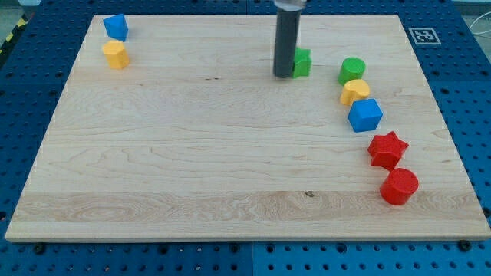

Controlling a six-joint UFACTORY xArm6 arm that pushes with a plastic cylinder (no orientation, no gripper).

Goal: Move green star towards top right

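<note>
The green star (pixel 302 63) lies near the view's top, right of centre, partly hidden by my rod. My tip (pixel 283 74) rests on the wooden board (pixel 192 153), touching or nearly touching the star's left side. A green cylinder (pixel 352 70) stands to the star's right.
Right of the star, a column runs down the board: a yellow block (pixel 354 92), a blue cube (pixel 365 115), a red star (pixel 387 149), a red cylinder (pixel 399 186). At the top left sit a blue block (pixel 116 27) and a yellow block (pixel 115 55).
</note>
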